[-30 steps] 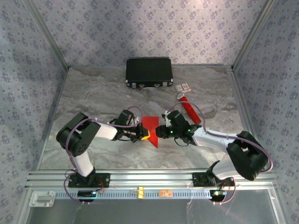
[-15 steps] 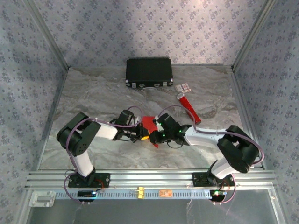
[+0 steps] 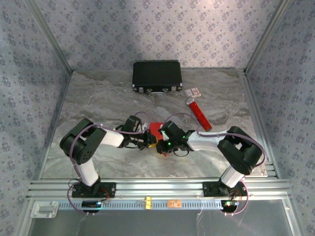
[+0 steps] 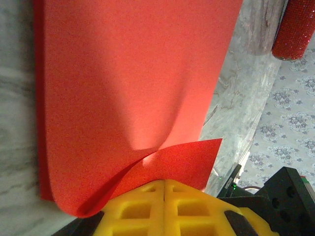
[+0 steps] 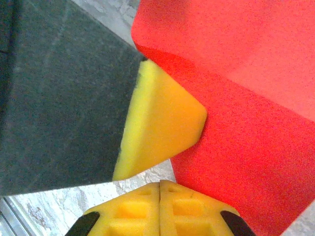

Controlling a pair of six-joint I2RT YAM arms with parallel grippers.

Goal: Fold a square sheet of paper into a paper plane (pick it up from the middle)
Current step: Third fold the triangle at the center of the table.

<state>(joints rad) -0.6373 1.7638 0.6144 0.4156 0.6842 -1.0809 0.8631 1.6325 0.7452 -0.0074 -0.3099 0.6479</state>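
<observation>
Square sheet of paper (image 3: 156, 129): you find it mid-worktop (image 3: 98, 103), extending far from both tips, with left end effector (image 4: 163, 189) clenched on its near edge and right end effector (image 5: 160, 189) clenched just beside, grasp untellable.

Legible text, labels, brands, numbers: none found.
Small white-and-red box (image 3: 193, 91), far right of the surface: markings too small to read.
Small orange tag (image 3: 173, 203), on the near metal rail: print too small to read.
</observation>
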